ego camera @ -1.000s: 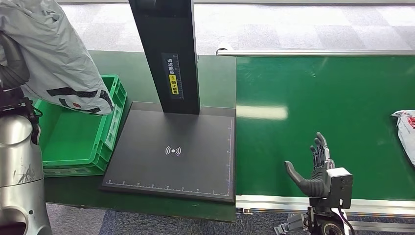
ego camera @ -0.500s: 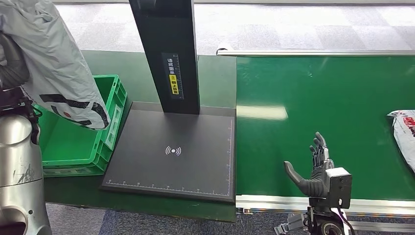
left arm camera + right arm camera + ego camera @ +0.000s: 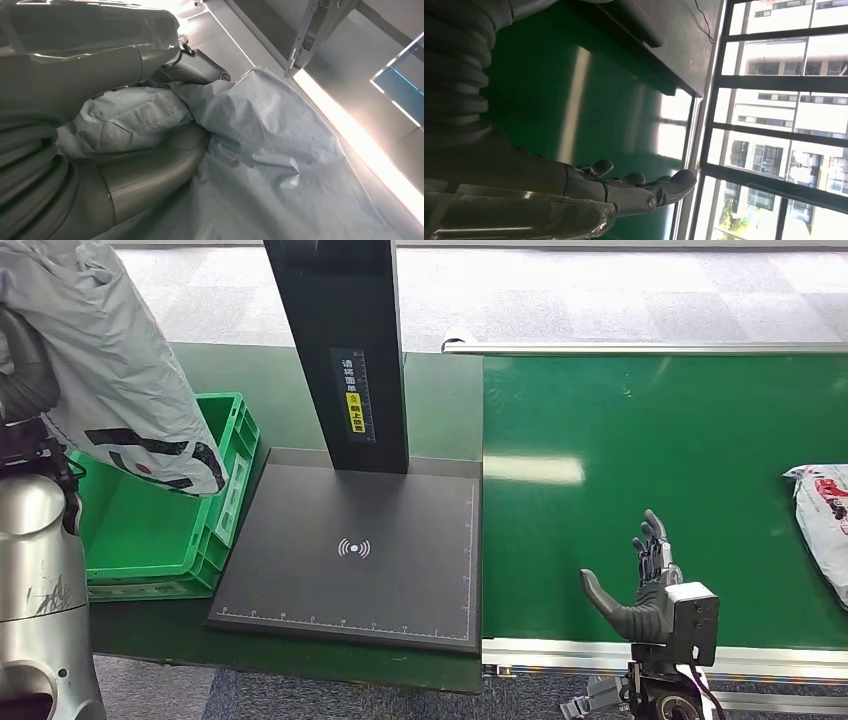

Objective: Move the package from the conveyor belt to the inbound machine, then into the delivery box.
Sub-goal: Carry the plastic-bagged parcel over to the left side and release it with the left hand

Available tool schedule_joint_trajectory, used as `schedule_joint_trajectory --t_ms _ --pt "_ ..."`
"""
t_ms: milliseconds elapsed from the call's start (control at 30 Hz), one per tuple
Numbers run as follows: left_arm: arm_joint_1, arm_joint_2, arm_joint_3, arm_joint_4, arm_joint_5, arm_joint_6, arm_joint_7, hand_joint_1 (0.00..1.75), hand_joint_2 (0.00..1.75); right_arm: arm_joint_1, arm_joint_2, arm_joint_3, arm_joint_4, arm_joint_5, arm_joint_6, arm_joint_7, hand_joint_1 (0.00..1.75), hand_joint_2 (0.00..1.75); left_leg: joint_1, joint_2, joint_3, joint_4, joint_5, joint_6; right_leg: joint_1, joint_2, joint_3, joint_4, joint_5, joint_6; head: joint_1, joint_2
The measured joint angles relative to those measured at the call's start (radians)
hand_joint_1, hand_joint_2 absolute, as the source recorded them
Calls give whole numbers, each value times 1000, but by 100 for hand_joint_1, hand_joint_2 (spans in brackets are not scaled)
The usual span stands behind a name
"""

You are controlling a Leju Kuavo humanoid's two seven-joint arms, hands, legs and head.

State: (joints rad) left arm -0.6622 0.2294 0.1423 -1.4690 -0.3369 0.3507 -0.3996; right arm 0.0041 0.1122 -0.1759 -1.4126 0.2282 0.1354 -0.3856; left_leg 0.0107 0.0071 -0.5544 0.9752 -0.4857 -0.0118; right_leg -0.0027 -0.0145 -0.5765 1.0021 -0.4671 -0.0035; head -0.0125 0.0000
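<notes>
Right hand [image 3: 648,585] low over near edge of green conveyor belt [image 3: 650,450], fingers [image 3: 644,192] spread wide, holding nothing. Left hand [image 3: 150,170] grips crumpled grey plastic mailer package [image 3: 110,370], hanging above open green plastic crate [image 3: 150,530], beside black scanner platform [image 3: 350,560]. White-and-red parcel [image 3: 822,520] on belt's right end.

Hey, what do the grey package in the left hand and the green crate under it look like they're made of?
Grey package: looks like thin plastic film, a soft mailer bag; it creases and drapes, with a slight sheen. Green crate: apparently rigid moulded plastic, with a thick rim, ribbed walls and an even glossy colour.
</notes>
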Motion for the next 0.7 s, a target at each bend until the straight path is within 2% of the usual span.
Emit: schedule_joint_trajectory --t_ms 67,133,200,267,333,433,700 --pt "-6 53 17 63 -145 108 105 175 175 1 0 2 0 -2 0 8 0 175 0 5 1 0 -1 -1 0 6 0 1 0 0 0 0" --pt "-20 142 72 199 -399 249 223 175 175 10 0 6 -2 -5 -2 19 0 175 1 15 4 -1 -2 -2 1 15 -3 2 1 -2 -1 0" --pt "-35 210 149 332 -598 320 222 175 175 21 -2 7 -5 -7 -6 26 0 175 2 18 5 -1 -2 -3 2 19 -5 2 1 -3 -1 0" --pt "-42 246 203 418 -661 333 162 175 175 24 -4 9 -8 -10 -9 28 0 175 3 17 4 -1 -2 -3 3 18 -5 3 0 -4 -1 0" --pt "-43 267 234 476 -666 334 139 175 175 24 -4 13 -9 -12 -9 29 0 175 3 16 3 -1 -2 -4 3 17 -5 3 0 -4 0 0" --pt "-42 283 263 525 -681 334 158 175 175 24 -4 16 -10 -14 -9 30 0 175 3 16 2 -1 -2 -4 3 17 -5 3 0 -4 0 0" --pt "-6 302 308 532 -706 313 214 175 175 23 -2 25 -11 -14 -9 33 0 175 2 13 2 -1 -2 -4 3 15 -4 2 0 -4 0 0"
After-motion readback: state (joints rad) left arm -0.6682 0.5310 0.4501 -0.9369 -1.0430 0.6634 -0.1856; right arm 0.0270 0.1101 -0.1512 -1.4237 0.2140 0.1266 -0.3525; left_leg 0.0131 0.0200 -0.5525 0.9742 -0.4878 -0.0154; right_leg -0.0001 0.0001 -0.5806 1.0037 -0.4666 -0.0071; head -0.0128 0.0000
